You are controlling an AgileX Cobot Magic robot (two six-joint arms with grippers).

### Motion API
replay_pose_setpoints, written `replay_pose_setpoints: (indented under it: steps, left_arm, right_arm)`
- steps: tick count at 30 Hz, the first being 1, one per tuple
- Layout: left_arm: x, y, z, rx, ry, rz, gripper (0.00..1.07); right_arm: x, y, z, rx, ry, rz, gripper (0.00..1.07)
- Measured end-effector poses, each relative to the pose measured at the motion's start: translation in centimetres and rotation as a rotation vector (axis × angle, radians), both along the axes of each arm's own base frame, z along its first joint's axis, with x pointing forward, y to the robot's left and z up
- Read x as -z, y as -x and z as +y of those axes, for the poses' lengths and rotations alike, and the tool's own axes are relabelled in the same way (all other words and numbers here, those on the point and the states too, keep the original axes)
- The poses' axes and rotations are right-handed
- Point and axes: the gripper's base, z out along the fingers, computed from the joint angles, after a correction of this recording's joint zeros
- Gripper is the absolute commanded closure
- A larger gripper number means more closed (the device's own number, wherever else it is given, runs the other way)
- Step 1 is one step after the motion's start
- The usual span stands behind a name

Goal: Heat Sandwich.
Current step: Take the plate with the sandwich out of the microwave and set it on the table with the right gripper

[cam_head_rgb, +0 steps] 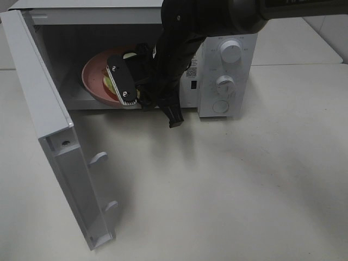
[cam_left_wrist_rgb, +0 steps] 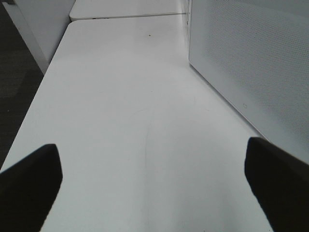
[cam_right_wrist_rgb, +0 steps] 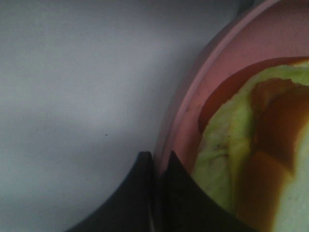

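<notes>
The sandwich [cam_right_wrist_rgb: 231, 145], with pale green filling and brown crust, lies on a round pink plate [cam_right_wrist_rgb: 193, 96]. My right gripper [cam_right_wrist_rgb: 158, 164] is shut on the plate's rim, its two dark fingers pinched together over the edge. In the high view this gripper [cam_head_rgb: 115, 66] reaches into the open microwave [cam_head_rgb: 217, 32], where the plate [cam_head_rgb: 93, 76] looks tilted and a sliver of sandwich [cam_head_rgb: 111, 82] shows behind the finger. My left gripper [cam_left_wrist_rgb: 154, 179] stands wide open over the bare table, holding nothing, beside the microwave's perforated side wall [cam_left_wrist_rgb: 251, 58].
The microwave door [cam_head_rgb: 54, 136] swings wide open toward the front left, with two latch hooks on its inner edge. Two dials [cam_head_rgb: 231, 51] [cam_head_rgb: 224, 84] and a round button sit on the control panel. The white table [cam_head_rgb: 244, 179] stretches in front and to the right.
</notes>
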Motion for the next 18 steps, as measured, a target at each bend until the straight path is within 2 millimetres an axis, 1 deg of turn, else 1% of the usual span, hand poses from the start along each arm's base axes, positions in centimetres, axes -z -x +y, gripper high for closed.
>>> replay_pose_setpoints:
  steps: [2, 5, 8, 10, 11, 15, 17, 18]
  left_arm:
    - [0.0, 0.0, 0.0, 0.0, 0.0, 0.0, 0.09]
    - [0.0, 0.0, 0.0, 0.0, 0.0, 0.0, 0.09]
    - [0.0, 0.0, 0.0, 0.0, 0.0, 0.0, 0.09]
    - [0.0, 0.0, 0.0, 0.0, 0.0, 0.0, 0.09]
    - [0.0, 0.0, 0.0, 0.0, 0.0, 0.0, 0.09]
    - [0.0, 0.0, 0.0, 0.0, 0.0, 0.0, 0.09]
    - [0.0, 0.0, 0.0, 0.0, 0.0, 0.0, 0.09]
    - [0.0, 0.0, 0.0, 0.0, 0.0, 0.0, 0.09]
  right_arm:
    - [-0.3, 0.9, -0.5, -0.039, 0.012, -0.005, 1.07]
    - [-0.3, 1.4, -0.9, -0.048, 0.015, -0.006, 1.07]
    - [-0.7, 2.5, -1.5, -0.059, 0.011, -0.011, 1.07]
    - [-0.9, 2.7, -1.7, -0.063, 0.011, -0.012, 1.07]
    - [-1.0, 3.3, -2.1, -0.08, 0.019, -0.013, 1.07]
    - [-1.3, 4.1, -2.5, -0.098, 0.028, -0.011, 1.07]
    - [-1.5, 5.0, -2.7, -0.109, 0.03, -0.006, 1.07]
    - [-1.5, 5.0, -2.7, -0.109, 0.03, -0.006, 1.07]
